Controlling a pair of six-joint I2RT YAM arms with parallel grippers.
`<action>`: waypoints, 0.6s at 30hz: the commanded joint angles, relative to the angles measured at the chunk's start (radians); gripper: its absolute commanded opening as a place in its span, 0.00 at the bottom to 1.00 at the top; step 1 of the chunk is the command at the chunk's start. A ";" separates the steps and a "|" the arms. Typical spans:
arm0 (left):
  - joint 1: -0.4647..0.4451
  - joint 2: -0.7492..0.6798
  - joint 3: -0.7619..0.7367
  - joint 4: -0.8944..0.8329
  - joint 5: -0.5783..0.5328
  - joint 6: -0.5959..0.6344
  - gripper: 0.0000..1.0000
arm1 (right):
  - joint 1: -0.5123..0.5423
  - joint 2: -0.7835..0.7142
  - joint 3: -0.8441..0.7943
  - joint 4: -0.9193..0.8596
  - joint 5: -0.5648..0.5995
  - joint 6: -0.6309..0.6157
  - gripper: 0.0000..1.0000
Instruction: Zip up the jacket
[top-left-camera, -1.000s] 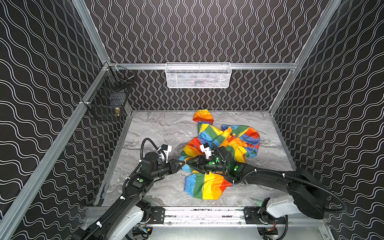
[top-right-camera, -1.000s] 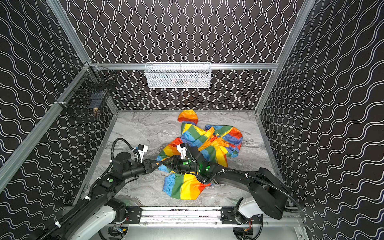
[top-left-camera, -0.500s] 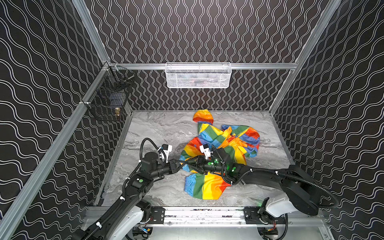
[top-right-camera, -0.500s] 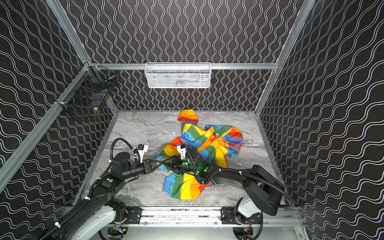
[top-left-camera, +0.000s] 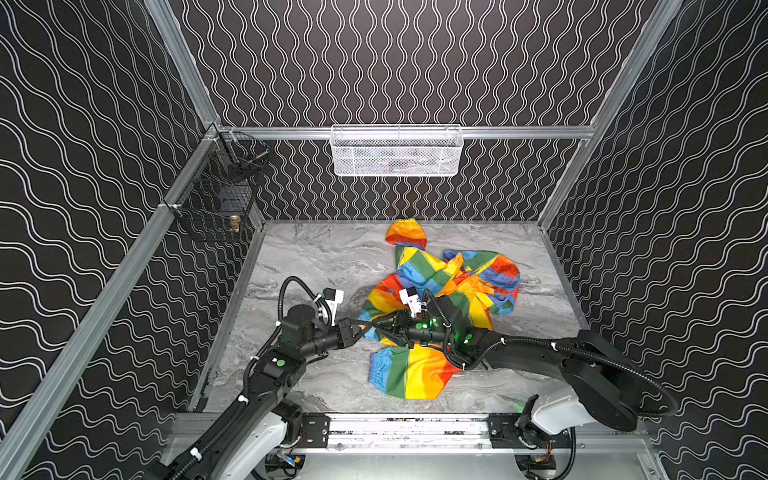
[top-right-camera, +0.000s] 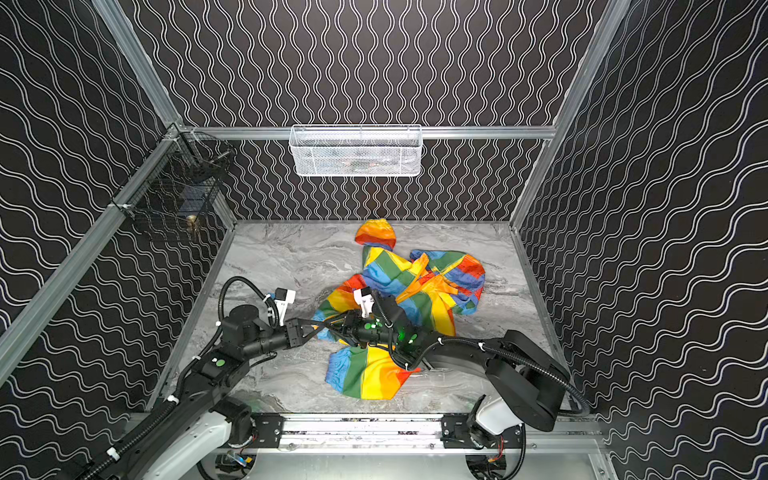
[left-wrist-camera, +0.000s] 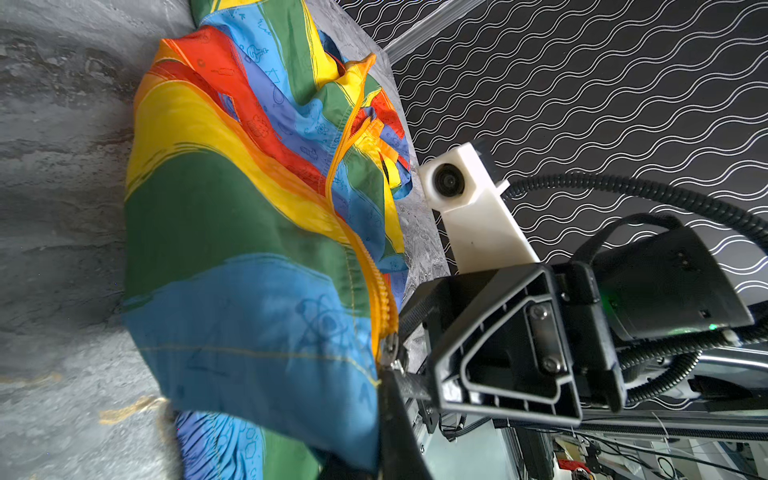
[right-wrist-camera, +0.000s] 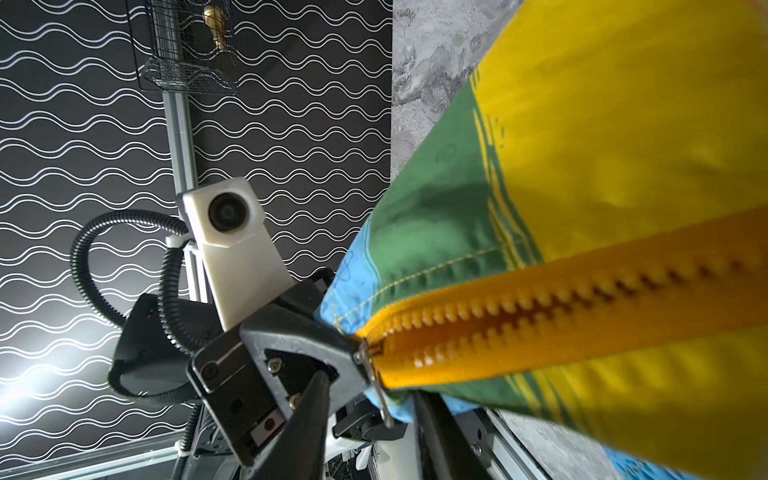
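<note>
The jacket is left crumpled on the table, right of its middle, with the orange zipper exposed. The hem corner beside the zipper's foot is clamped by the fully closed left pincer, presumably to anchor the cloth. The right pincer is held partly open astride the metal pull, apparently so that it can be pinched and drawn along.

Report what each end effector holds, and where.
Left end effector: shut on the jacket, pinching its blue bottom hem corner beside the zipper's base. Right end effector: holds nothing yet; jaws open around the zipper pull.
</note>
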 joint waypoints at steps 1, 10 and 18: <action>0.001 -0.003 -0.002 0.002 0.004 0.014 0.00 | 0.001 -0.009 0.009 -0.003 -0.003 0.000 0.35; 0.002 0.004 0.001 0.010 0.001 0.013 0.00 | 0.000 -0.062 -0.030 -0.061 0.005 -0.003 0.40; 0.001 0.008 -0.002 0.010 0.007 0.012 0.00 | 0.000 -0.087 0.005 -0.117 0.024 -0.061 0.48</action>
